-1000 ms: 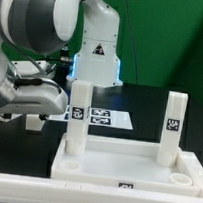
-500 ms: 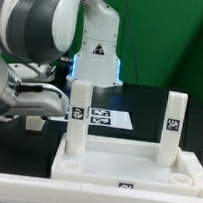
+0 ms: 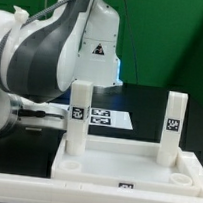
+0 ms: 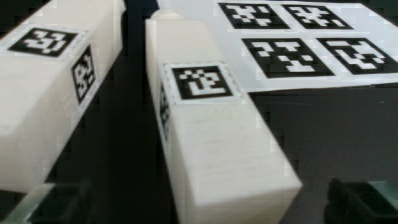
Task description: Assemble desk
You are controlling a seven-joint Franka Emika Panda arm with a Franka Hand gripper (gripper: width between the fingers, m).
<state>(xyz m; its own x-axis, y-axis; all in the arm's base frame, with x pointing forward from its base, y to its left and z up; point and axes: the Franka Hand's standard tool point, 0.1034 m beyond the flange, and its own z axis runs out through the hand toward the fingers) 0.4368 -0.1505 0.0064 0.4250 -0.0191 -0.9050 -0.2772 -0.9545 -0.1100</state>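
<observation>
Desk tabletop [image 3: 124, 160] with two upright legs [image 3: 79, 117]; spread pincer [image 4: 192, 205] astride loose leg [image 4: 210, 125].

1. We find the white tabletop [image 3: 124, 157] lying flat on the table [image 3: 150, 99], raised rim upward, with round sockets at its near corners.
2. Two tagged white legs stand upright at its far corners: first leg [image 3: 77, 122] at the exterior view's left, second leg [image 3: 173, 127] at its right.

Bright, even light falls on the white plastic rimmed tabletop [image 3: 124, 157] and black counter [image 3: 149, 104], while the close grey-and-white robot arm [image 3: 37, 68] and wrist view look soft.
</observation>
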